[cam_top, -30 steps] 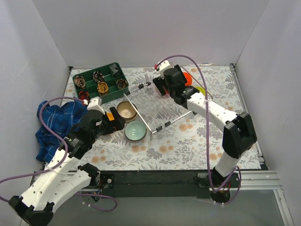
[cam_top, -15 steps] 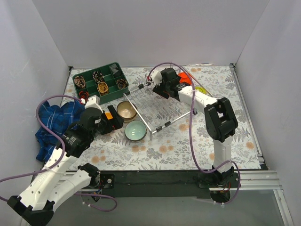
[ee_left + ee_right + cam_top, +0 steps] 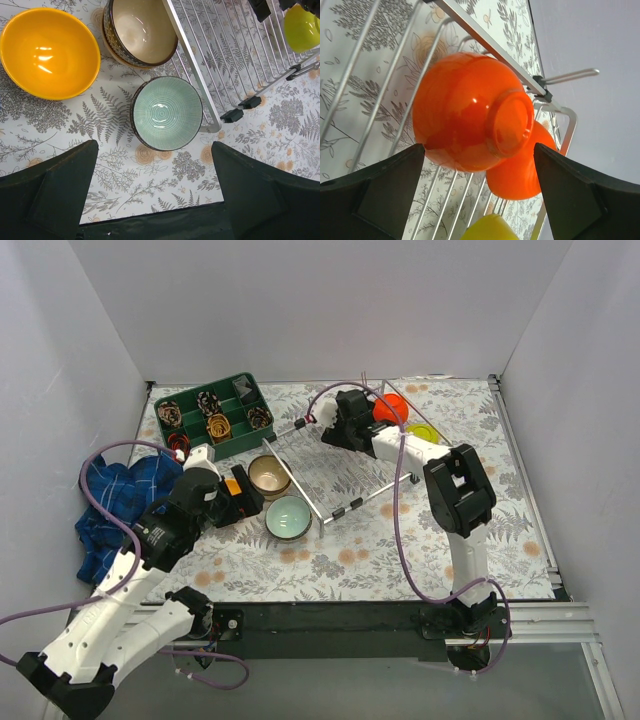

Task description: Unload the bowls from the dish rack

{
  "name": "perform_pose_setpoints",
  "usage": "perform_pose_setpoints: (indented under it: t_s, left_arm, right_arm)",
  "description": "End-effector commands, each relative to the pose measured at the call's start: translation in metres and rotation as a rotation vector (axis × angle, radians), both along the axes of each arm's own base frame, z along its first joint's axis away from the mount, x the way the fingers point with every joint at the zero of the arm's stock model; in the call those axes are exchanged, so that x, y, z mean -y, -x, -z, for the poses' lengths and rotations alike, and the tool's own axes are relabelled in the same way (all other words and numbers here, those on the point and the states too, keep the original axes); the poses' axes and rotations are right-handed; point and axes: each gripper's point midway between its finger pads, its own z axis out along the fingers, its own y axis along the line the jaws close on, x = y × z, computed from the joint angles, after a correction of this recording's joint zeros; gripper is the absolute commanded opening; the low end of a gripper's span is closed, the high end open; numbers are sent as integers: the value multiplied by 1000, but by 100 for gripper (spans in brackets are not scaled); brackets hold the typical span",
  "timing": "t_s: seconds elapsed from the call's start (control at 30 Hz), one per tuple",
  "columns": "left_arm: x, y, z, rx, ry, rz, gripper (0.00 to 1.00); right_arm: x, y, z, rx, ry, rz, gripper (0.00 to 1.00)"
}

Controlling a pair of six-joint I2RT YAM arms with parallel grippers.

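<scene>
The patterned table [image 3: 400, 540] is logged first; on it the dish rack [image 3: 345, 465] is set slantwise at centre back, within reach of both arms. At its far end three bowls are propped on edge among the wires, presumably as left to drain: the nearer red-orange bowl [image 3: 470, 112], the second red-orange bowl [image 3: 517, 177] behind it, and the lime green bowl [image 3: 487, 229]. Three more are grouped upright on the table just beside the rack's left rail, judged the drop zone: the orange-yellow bowl [image 3: 49, 52], the beige-lined bowl [image 3: 140, 30] (possibly two nested; not resolvable) and the grey-green bowl [image 3: 166, 112]. The right gripper [image 3: 477, 150] is spread wide astride the nearer red-orange bowl, contact unconfirmed. The left gripper [image 3: 152, 155] is spread wide, empty, above the orange-yellow bowl.
</scene>
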Motion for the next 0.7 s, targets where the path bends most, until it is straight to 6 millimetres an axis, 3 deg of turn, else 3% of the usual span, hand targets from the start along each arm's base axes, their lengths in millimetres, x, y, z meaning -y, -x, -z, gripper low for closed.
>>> perform_pose_setpoints:
  t_s: [0.0, 0.37, 0.67]
  left_arm:
    - [4, 0, -9, 13, 8, 22, 98]
    - [-2, 4, -10, 12, -14, 16, 98]
    - [-5, 6, -12, 17, -18, 15, 98]
  right_arm:
    - [-27, -10, -13, 55, -25, -63, 98]
    - [-21, -18, 21, 46, 31, -16, 99]
    - [-9, -6, 45, 2, 77, 1, 97]
